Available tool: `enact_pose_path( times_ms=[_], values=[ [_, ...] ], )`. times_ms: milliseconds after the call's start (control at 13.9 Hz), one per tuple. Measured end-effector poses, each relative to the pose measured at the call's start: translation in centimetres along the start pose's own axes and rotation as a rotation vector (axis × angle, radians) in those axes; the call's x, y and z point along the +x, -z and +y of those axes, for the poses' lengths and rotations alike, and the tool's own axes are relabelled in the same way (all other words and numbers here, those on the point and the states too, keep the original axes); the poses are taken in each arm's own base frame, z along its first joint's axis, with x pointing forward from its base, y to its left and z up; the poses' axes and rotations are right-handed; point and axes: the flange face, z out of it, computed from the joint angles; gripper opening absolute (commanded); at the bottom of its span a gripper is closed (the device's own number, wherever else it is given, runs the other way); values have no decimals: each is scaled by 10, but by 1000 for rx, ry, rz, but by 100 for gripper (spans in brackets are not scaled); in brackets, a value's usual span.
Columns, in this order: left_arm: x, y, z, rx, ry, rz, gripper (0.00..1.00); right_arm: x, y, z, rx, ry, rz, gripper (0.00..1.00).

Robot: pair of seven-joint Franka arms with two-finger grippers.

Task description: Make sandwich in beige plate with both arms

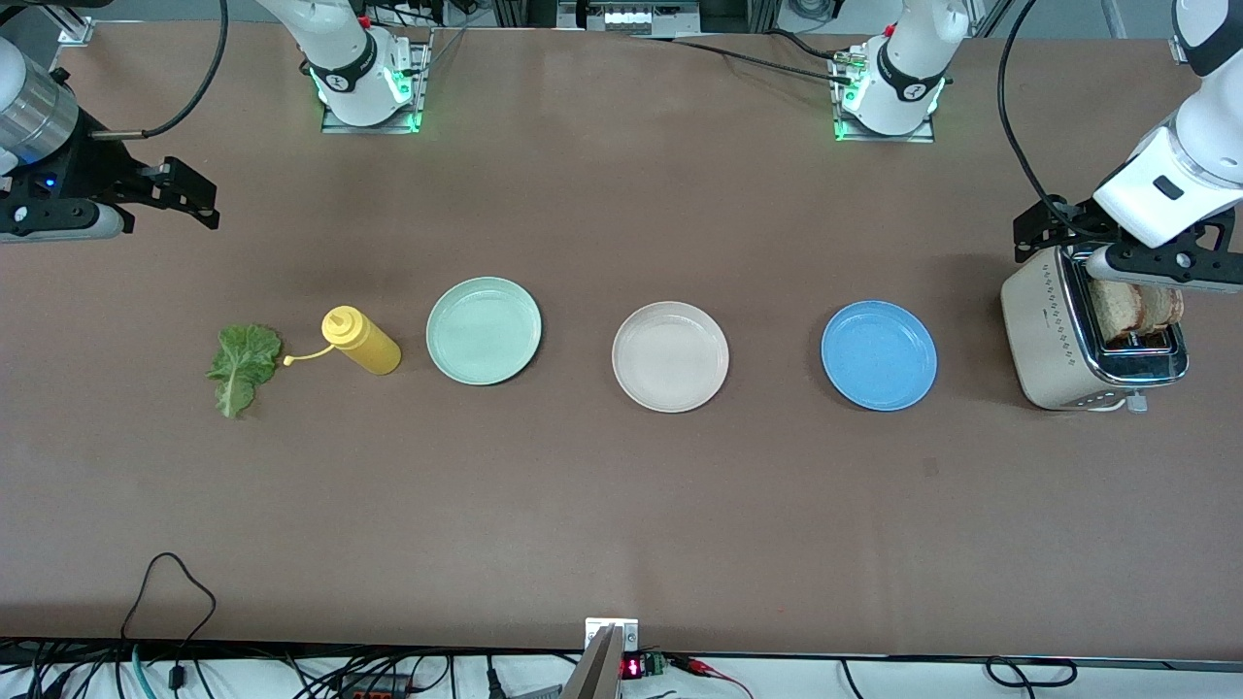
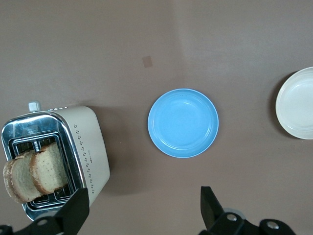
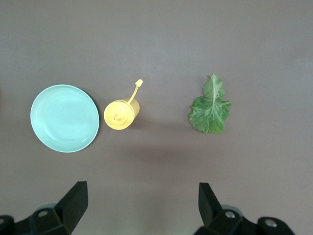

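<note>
The beige plate (image 1: 670,356) lies bare at the middle of the table; its edge also shows in the left wrist view (image 2: 297,104). Two bread slices (image 1: 1134,309) stand in the toaster's slots (image 2: 36,171). A green lettuce leaf (image 1: 241,364) lies flat on the table toward the right arm's end (image 3: 210,107). My left gripper (image 1: 1097,254) hangs open over the toaster's edge, holding nothing (image 2: 143,198). Over bare table at the right arm's end, my right gripper (image 1: 194,199) is open and holds nothing (image 3: 142,191).
A cream toaster (image 1: 1054,340) stands at the left arm's end. A blue plate (image 1: 879,354) lies between it and the beige plate. A mint-green plate (image 1: 484,330) and a yellow squeeze bottle (image 1: 361,340) sit between the beige plate and the lettuce.
</note>
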Motion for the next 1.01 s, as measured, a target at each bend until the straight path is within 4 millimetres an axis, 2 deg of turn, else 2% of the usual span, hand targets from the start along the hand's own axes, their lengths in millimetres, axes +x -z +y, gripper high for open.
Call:
enact_pose_path(
  times_ms=[431,1006],
  values=[
    [0,0,0,0,1,-4,100,12,-1,3,3,-4,22,100],
    [-4,-3,0,-2,1,-38,100,13,-2,3,3,-4,15,100]
  ],
)
